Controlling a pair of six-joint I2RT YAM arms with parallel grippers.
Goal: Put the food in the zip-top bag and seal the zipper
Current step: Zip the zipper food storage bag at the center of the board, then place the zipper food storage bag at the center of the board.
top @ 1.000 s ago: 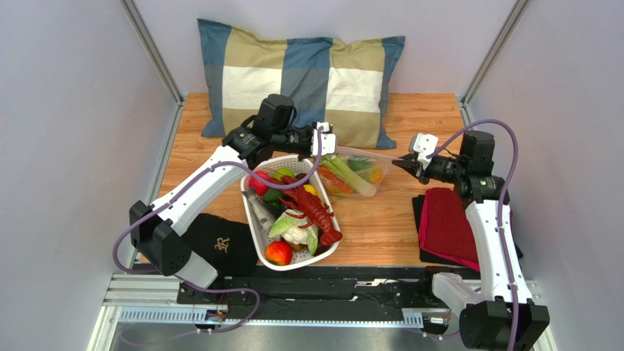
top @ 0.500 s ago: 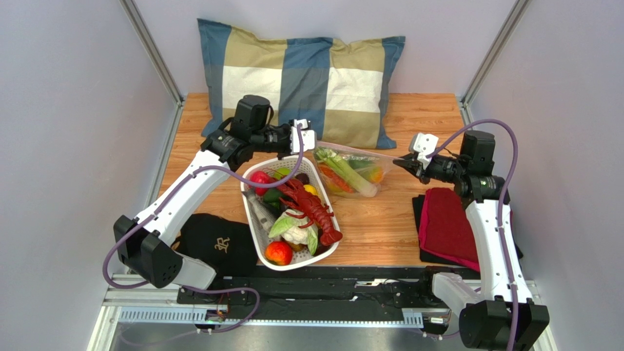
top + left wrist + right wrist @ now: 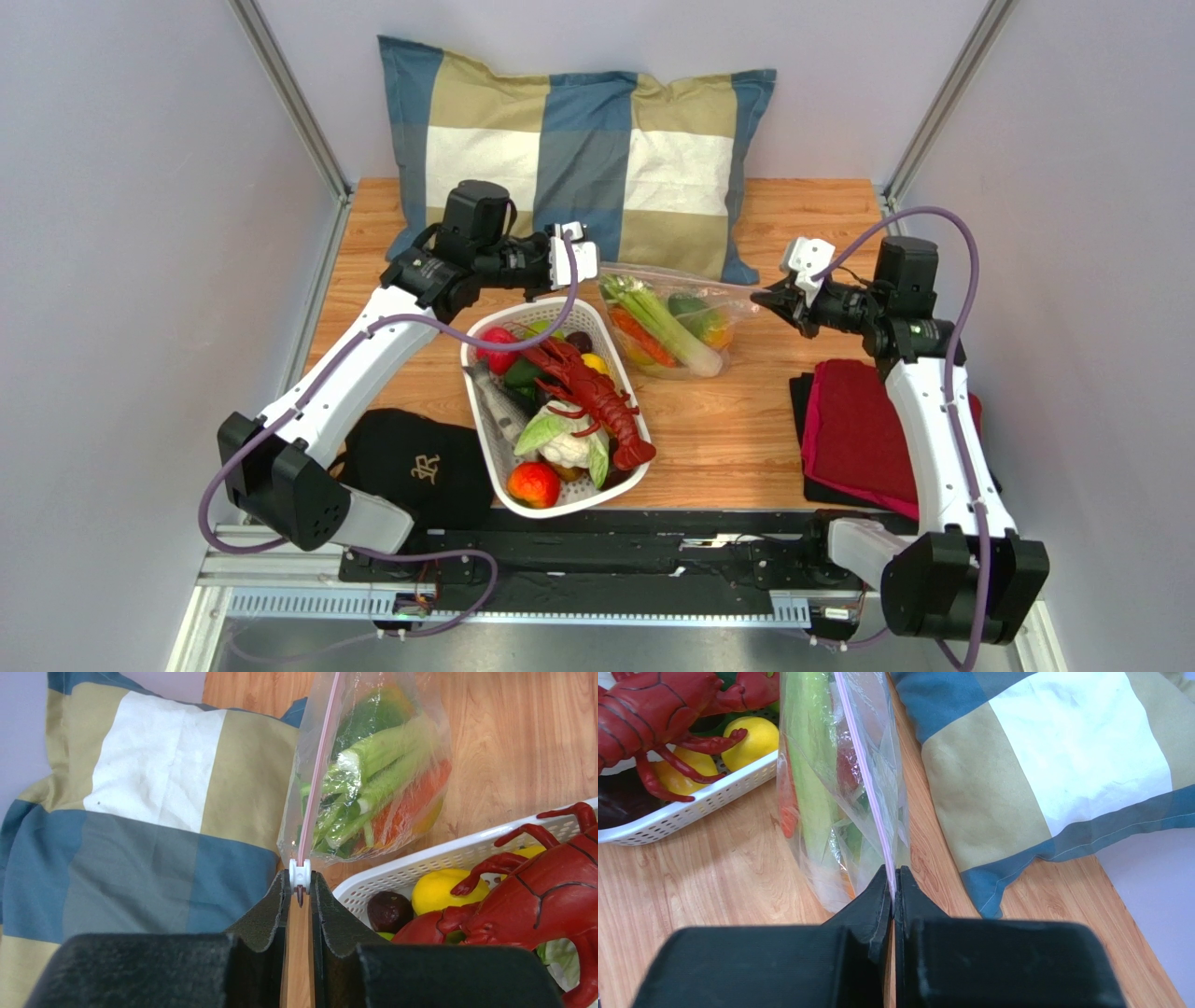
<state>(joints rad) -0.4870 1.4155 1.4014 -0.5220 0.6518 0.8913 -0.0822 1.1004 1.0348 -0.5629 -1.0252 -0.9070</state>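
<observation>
Pinching zipper slider [image 3: 300, 873], left fingers [image 3: 270, 917] drawn further leftward, right fingers [image 3: 868, 910] clamping bag [image 3: 815, 812] corner

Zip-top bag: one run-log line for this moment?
left tool: shut on zipper slider | right tool: shut on bag corner | bag: stretched between tools | food: inside bag

The zip-top bag [image 3: 676, 319] lies between the basket [image 3: 469, 375] and cloth [image 3: 856, 434]; pillow [image 3: 575, 140] behind; food [image 3: 654, 331] inside.

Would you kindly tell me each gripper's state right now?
Left gripper: closed on the zipper slider.
Right gripper: closed on the zip-top bag corner.
</observation>
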